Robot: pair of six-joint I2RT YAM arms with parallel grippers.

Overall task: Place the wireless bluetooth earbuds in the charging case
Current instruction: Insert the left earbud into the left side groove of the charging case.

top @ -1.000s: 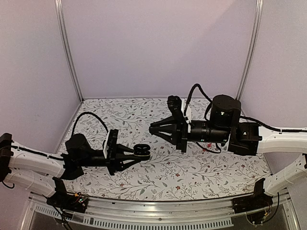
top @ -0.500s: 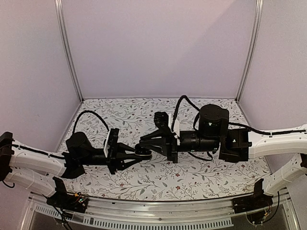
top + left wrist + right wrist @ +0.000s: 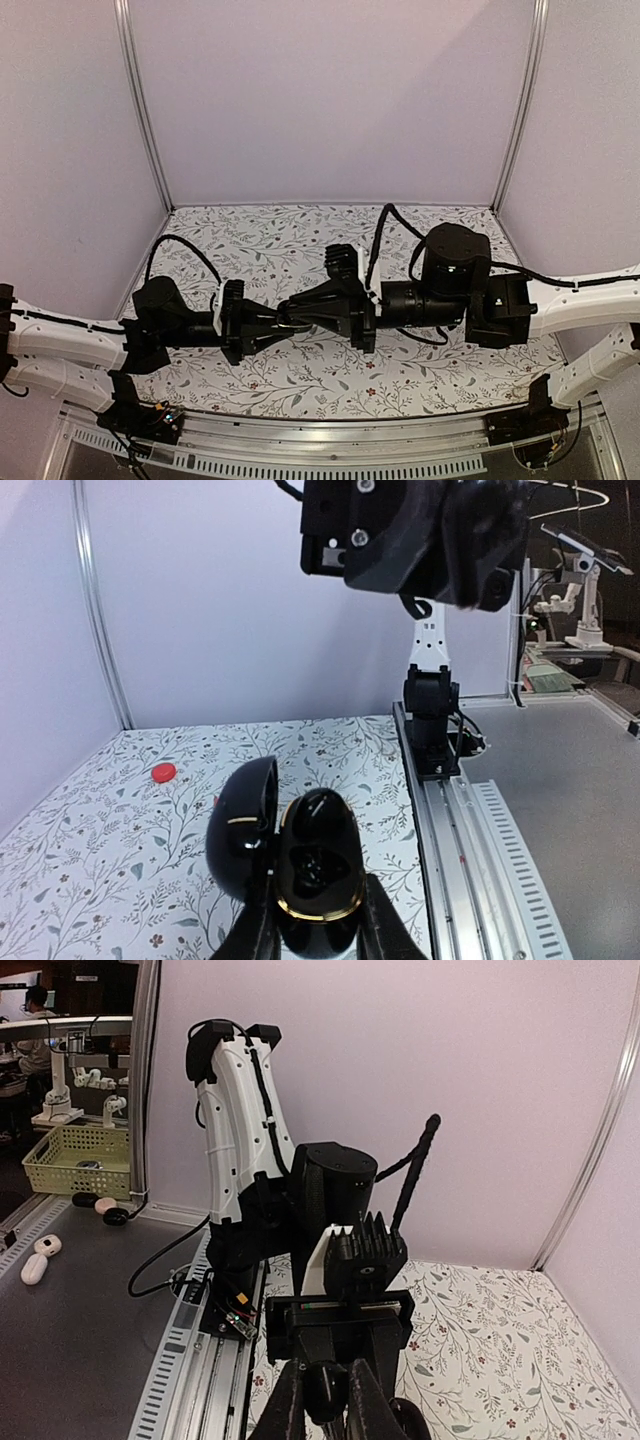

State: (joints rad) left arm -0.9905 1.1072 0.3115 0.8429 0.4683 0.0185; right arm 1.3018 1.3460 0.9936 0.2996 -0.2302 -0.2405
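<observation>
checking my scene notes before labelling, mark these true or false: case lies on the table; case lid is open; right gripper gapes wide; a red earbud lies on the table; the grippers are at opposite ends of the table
1. The charging case lies on the table. False: the left gripper holds it up above the cloth.
2. The case lid is open. True.
3. The right gripper gapes wide. False: its jaws are nearly together.
4. A red earbud lies on the table. False: the red thing there, well away from the case, is a small round disc.
5. The grippers are at opposite ends of the table. False: their tips meet near mid-table.
</observation>
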